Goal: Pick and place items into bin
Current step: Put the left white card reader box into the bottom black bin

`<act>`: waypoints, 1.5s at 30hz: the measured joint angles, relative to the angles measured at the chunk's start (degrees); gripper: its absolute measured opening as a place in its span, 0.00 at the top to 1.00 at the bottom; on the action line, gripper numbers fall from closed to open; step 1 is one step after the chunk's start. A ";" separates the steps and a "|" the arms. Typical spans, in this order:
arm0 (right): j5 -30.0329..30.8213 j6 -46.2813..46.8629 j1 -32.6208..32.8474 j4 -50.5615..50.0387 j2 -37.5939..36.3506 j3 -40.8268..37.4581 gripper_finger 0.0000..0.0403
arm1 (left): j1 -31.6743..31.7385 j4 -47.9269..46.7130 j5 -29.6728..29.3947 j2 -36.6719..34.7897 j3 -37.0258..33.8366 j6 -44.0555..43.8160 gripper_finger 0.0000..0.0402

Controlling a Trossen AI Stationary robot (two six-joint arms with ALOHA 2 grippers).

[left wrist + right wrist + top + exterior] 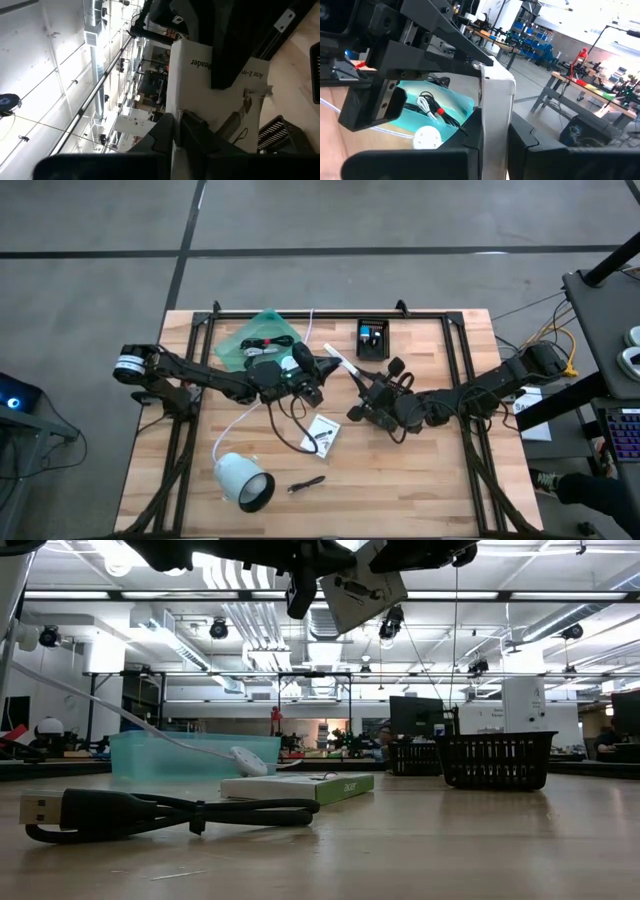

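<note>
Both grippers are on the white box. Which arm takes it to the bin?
Right, probably. The left gripper is opening; the right gripper, across the white box, has just closed on it.

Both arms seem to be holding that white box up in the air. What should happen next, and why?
Probably the left gripper should let go. It and the right gripper both clamp the white box, and the right one has just closed on it.

A pale wooden plank counter (400,490) stands on a grey concrete floor (90,280) crossed by dark lines. Beyond it, long fluorescent ceiling lights (200,595) and silver ducts (245,625) hang over what seem cluttered workbenches (570,82).
</note>
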 joint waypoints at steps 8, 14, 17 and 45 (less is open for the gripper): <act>-0.02 -0.22 0.02 -0.17 -1.03 0.00 0.92 | -0.11 -0.28 0.44 0.00 -0.02 -0.12 0.74; 0.30 0.58 0.41 -3.93 -3.71 0.00 0.92 | -0.37 -0.42 -4.21 -0.17 -0.20 -1.11 0.60; 1.65 5.36 1.35 -11.32 -6.00 0.00 0.92 | -0.87 -2.09 -9.98 -1.26 -0.26 -4.27 0.56; -26.95 64.87 2.82 -78.34 -15.75 6.99 0.92 | -0.87 -19.68 -12.92 -17.07 -9.74 -24.21 0.56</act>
